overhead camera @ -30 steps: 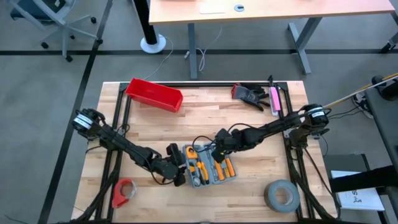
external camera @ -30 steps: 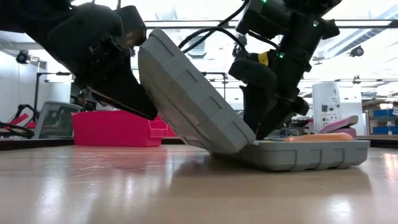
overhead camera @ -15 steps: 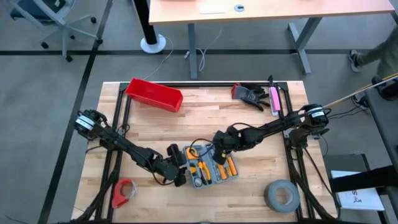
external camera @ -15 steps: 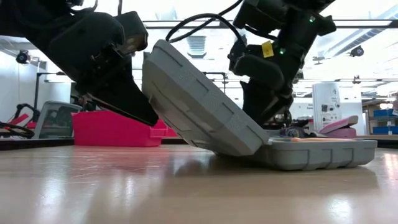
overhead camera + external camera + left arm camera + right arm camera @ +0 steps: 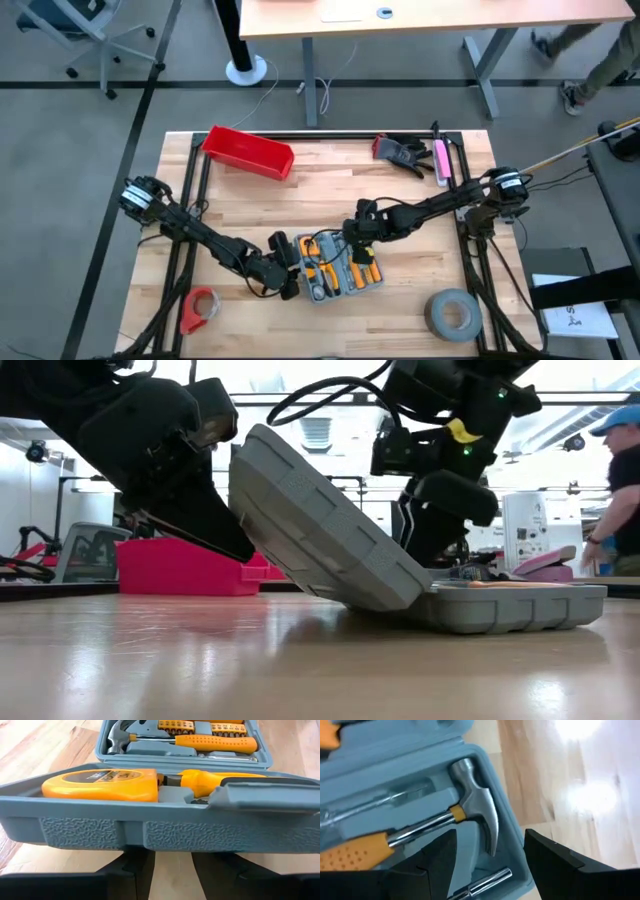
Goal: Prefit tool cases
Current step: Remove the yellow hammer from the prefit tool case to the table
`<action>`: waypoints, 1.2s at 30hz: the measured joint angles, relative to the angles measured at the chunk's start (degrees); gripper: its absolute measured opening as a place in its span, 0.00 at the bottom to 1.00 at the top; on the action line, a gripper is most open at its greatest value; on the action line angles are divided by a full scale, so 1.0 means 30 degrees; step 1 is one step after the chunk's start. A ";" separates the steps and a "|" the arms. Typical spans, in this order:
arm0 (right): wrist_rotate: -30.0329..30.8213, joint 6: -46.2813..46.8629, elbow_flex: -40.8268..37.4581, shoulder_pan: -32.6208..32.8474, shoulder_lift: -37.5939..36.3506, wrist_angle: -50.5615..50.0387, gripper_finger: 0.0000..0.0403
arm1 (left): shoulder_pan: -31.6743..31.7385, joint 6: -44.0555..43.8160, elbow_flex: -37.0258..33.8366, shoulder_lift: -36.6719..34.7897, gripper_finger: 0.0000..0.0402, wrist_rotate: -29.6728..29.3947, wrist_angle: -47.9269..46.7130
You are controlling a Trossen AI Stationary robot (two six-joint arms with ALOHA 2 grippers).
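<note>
The tool case (image 5: 335,270) lies near the worktop's (image 5: 330,180) front edge, base flat, long axis running left to right. Its lid tilts half-raised on the left side, propped up by the left pincer (image 5: 290,268). The right pincer (image 5: 352,248) hovers released over the hammer (image 5: 470,810).

Right tool (image 5: 487,865) spread wide, dark fingers (image 5: 435,862) apart over an open grey-blue case (image 5: 470,755). Steel hammer (image 5: 470,810) with orange grip lying in a recess. Pale wooden bench (image 5: 560,785) beside.
</note>
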 joint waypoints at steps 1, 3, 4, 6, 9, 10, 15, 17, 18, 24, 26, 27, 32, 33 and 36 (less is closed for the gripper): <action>-0.0209 -0.0256 0.0000 -0.0105 0.0000 -0.0002 0.52 | 0.0000 -0.0006 0.0000 0.0000 0.33 0.0000 -0.0006; -0.0525 -0.0736 -0.0007 -0.0234 0.0000 0.0006 0.51 | 0.0000 -0.0006 0.0000 0.0000 0.34 0.0000 -0.0005; -0.0632 -0.0878 -0.0003 -0.0347 0.0002 0.0006 0.51 | 0.0000 -0.0006 0.0000 0.0000 0.34 0.0000 -0.0006; -0.0973 -0.1100 -0.0007 -0.0535 0.0003 0.0006 0.50 | 0.0000 -0.0006 0.0000 0.0000 0.35 0.0000 -0.0002; -0.1066 -0.1383 -0.0007 -0.0798 0.0000 0.0006 0.48 | 0.0000 -0.0006 0.0000 0.0000 0.35 0.0000 -0.0006; -0.1066 -0.1432 -0.0007 -0.0847 0.0000 0.0006 0.47 | 0.0000 -0.0006 0.0000 0.0000 0.34 0.0000 -0.0006; -0.1371 -0.1826 -0.0009 -0.0848 0.0000 -0.0045 0.42 | -0.0007 -0.0006 0.0000 0.0000 0.33 0.0007 0.0001; -0.1386 -0.1914 -0.0015 -0.0848 0.0000 -0.0192 0.40 | -0.0001 0.0001 0.0000 0.0000 0.33 0.0001 0.0001; -0.1358 -0.1935 -0.0015 -0.0855 0.0000 -0.0284 0.39 | 0.0000 -0.0006 0.0000 0.0000 0.33 0.0007 0.0001; -0.1357 -0.2317 -0.0029 -0.0855 0.0000 -0.0410 0.35 | 0.0000 -0.0004 0.0000 0.0000 0.34 0.0000 -0.0006; -0.1357 -0.2488 -0.0029 -0.0855 0.0000 -0.0410 0.34 | 0.0000 0.0001 0.0000 0.0000 0.35 0.0000 -0.0006; -0.1350 -0.2526 -0.0029 -0.0855 0.0000 -0.0410 0.33 | 0.0000 0.0001 0.0000 0.0000 0.35 0.0000 -0.0006; -0.1345 -0.2806 -0.0027 -0.0938 0.0000 -0.0412 0.31 | 0.0000 0.0001 0.0000 0.0000 0.35 0.0000 -0.0006; -0.1350 -0.2819 -0.0029 -0.0973 0.0000 -0.0415 0.31 | 0.0000 -0.0003 0.0000 0.0000 0.35 0.0000 -0.0006; -0.1357 -0.2866 -0.0036 -0.1022 0.0000 -0.0417 0.32 | 0.0000 -0.0006 0.0000 0.0000 0.35 0.0000 -0.0006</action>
